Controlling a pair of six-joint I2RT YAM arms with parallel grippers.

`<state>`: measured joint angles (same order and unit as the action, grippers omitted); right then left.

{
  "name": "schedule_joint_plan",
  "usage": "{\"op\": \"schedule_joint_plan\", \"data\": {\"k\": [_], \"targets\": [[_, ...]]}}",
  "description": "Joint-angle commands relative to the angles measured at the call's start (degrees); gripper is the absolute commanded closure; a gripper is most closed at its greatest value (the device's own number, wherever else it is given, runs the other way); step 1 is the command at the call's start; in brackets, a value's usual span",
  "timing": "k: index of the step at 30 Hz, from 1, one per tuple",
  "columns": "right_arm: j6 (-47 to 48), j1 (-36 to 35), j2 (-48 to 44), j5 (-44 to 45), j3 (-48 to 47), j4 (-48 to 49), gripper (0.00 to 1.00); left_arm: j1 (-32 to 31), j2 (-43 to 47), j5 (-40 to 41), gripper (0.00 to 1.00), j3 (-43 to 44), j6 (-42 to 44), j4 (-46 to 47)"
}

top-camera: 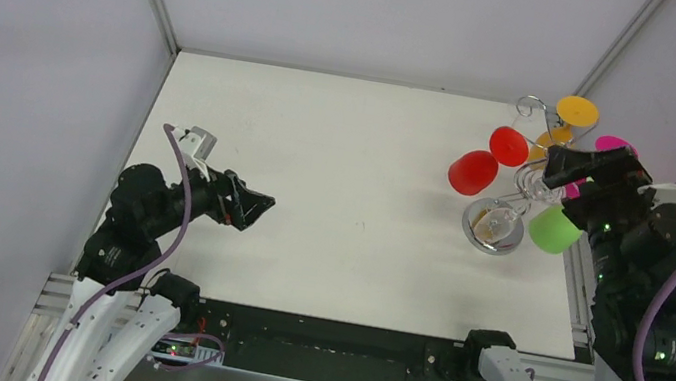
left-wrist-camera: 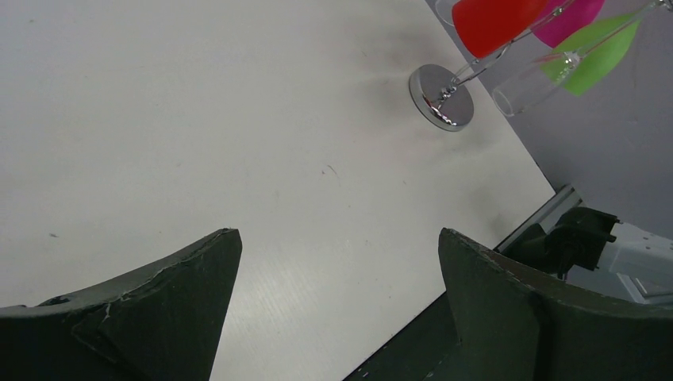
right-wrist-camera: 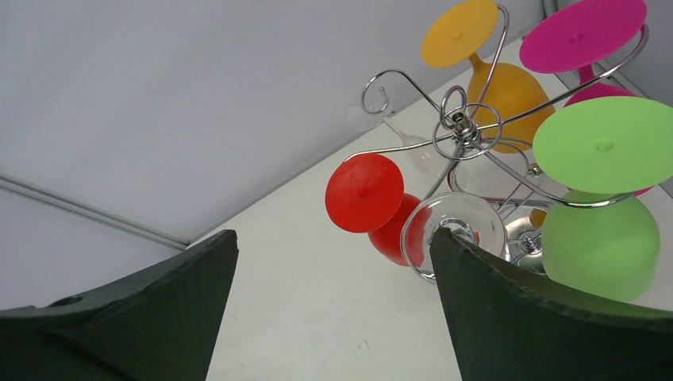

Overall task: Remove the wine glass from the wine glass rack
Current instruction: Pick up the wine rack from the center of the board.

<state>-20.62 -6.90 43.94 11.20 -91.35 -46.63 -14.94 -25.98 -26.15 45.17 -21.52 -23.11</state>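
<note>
Approach: R gripper hovers at wine glass rack, jaws apart, empty.
Next, prob.: straddle pink wine glass stem, slide it out; L gripper idle, jaws apart.

1. I see bright, even, diffuse light in all three views; the white table is not blown out.
2. Shadows are faint and soft. Small glare spots sit on the rack's chrome base.
3. In the wrist views the dark fingers show little surface detail.
4. The top view is slightly soft.
</note>
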Motion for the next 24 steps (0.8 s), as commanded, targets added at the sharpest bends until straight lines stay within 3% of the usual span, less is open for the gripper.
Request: {"op": "schedule_joint_plan", "data": {"k": [1, 11, 20, 24], "targets": [[-0.75, -0.25, 6.06, 4.50, -6.28, -4.19, 0.06, 0.09, -0.93, 1.62, 0.00, -0.49, 2.42, 2.81], [0.04, 2.24, 15.69, 3.85, -14.62, -7.93, 0.09, 0.68, 1.15, -1.07, 0.00, -2.16, 1.77, 2.81], [-1.66, 15.72, 17.11, -8.96, -11.20, -4.99, 0.12, 1.05, 2.78, -2.48, 0.00, -2.52, 1.75, 2.81], [-2.60, 18.19, 17.33, -14.23, -9.66, -5.01, 0.12, 1.06, 3.40, -2.72, 0.00, -2.68, 1.74, 2.81]]}}
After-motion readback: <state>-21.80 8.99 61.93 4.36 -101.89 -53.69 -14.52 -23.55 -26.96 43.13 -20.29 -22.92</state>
